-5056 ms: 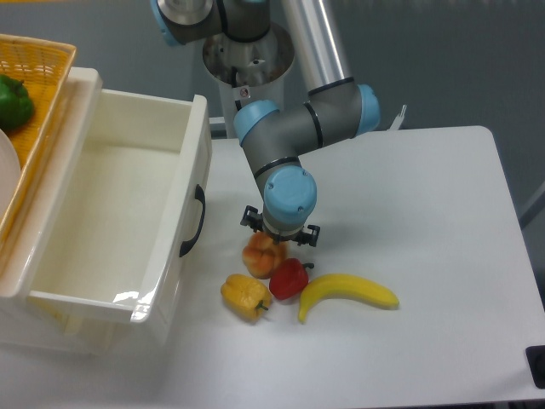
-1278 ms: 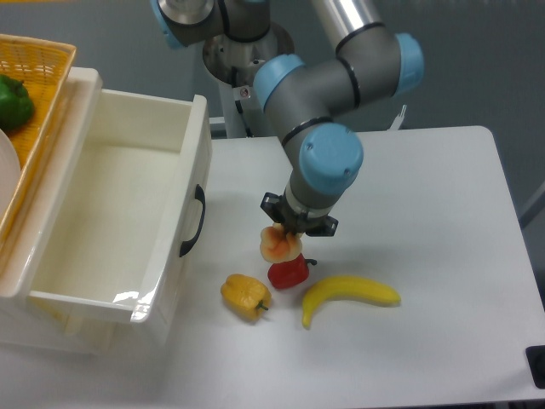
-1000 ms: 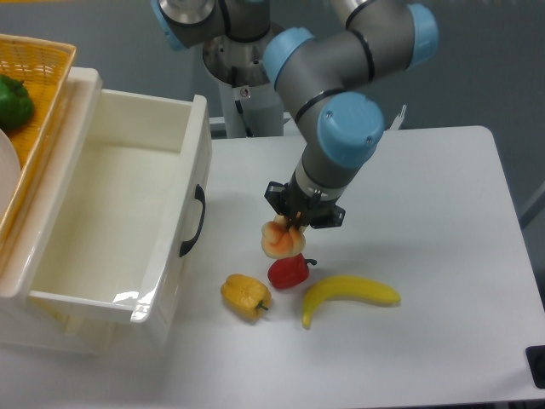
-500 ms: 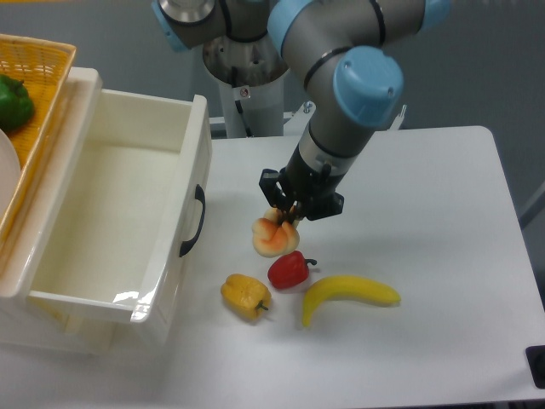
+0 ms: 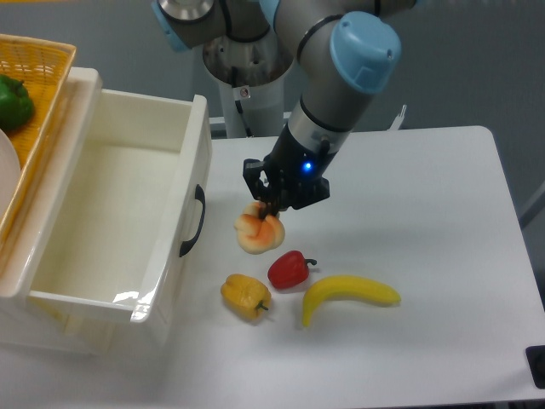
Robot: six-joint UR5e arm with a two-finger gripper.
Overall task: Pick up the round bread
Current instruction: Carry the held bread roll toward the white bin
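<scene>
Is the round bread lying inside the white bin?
No, the round bread hangs from the jaws beside the white bin, above the table.

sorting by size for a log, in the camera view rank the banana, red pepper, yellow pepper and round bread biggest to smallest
1. banana, clearly the largest.
2. yellow pepper, round bread and red pepper look about alike; the bread hangs lifted in the gripper, nearer the camera, so no ranking.

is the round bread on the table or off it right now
Off it. The round bread hangs under the gripper, pinched at its top and clear of the table.
</scene>
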